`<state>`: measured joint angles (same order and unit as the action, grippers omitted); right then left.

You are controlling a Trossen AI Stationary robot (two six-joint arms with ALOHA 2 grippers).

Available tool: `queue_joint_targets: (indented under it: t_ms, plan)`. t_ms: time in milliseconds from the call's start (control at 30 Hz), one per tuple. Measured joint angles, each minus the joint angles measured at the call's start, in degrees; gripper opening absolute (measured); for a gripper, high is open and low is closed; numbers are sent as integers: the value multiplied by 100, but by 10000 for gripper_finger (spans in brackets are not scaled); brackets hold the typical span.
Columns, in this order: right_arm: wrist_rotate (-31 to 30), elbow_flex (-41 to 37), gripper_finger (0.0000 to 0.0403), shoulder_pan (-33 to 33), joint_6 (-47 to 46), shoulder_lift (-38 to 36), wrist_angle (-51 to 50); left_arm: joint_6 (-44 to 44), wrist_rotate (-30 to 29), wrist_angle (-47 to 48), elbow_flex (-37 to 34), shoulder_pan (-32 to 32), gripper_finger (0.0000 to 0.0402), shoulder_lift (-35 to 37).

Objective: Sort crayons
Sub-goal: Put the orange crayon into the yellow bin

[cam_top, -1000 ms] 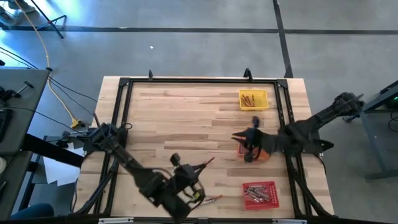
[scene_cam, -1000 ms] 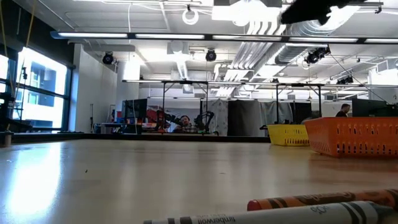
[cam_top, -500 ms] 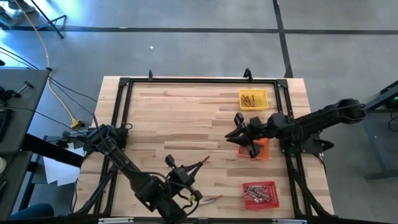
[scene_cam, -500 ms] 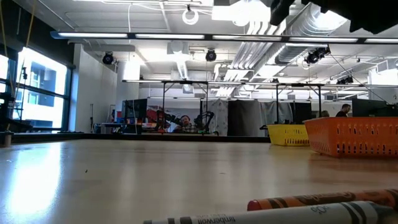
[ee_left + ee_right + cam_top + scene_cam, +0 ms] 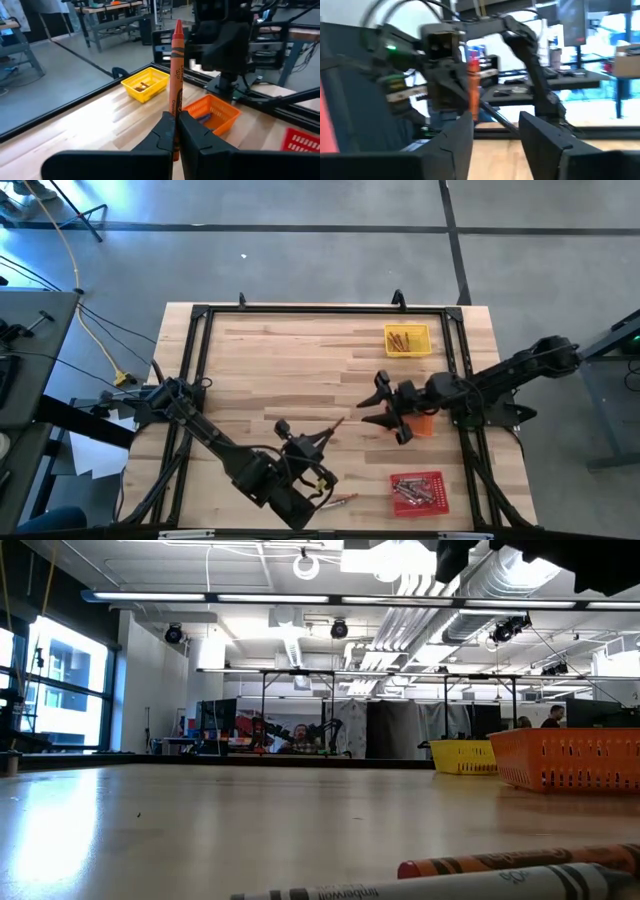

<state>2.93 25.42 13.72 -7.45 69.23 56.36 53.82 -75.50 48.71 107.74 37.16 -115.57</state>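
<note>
My left gripper (image 5: 322, 442) is shut on an orange-red crayon (image 5: 176, 75) above the table's near middle. The crayon points toward my right gripper (image 5: 366, 411). That gripper hangs open just left of the orange tray (image 5: 424, 426), facing the crayon (image 5: 472, 92), with a gap between them. Two more crayons lie on the table by the near edge. The low view shows an orange crayon (image 5: 520, 860) and a grey crayon (image 5: 450, 886) lying side by side. My left gripper pinches the orange-red crayon near its blunt end (image 5: 175, 119) between the two fingers. The rest sticks out past the fingertips, pointed tip (image 5: 178, 25) foremost, toward the table's right and far side. The crayon is lifted clear of the table.
A yellow tray (image 5: 407, 339) with crayons stands at the far right and a red tray (image 5: 418, 491) with crayons at the near right. The orange tray (image 5: 212, 112) holds a crayon. A black frame (image 5: 320, 310) runs around the tabletop. Bare wood lies at the left and centre.
My right gripper has left the spot above the orange tray and gone toward the table's left, turning from pointing down to level, facing the left gripper. My left gripper has edged toward the far right with the crayon, which stays clear of the table.
</note>
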Motion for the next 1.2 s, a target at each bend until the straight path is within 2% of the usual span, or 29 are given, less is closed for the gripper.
queue_joint_targets:
  t_ms: [200,433,600,867,1033,1200]
  plan:
    - [-154,20,177,89,1,141,-51,-415,43,-553,7,-140,0,-88]
    - [-160,622,178,325,419,426,-680,-938,153,-970,2,-329,0,-223]
    - [-484,952,178,314,495,477,-1358,-1050,164,-1125,2,-355,0,-221]
    - [-572,1129,178,284,510,477,-1418,-1204,235,-1282,2,-408,0,-219]
    - [-589,1137,157,282,496,477,-1374,-1211,434,-1300,2,-481,0,-219]
    - [-587,1137,102,282,482,477,-1366,-1211,466,-1334,0,-502,0,-267]
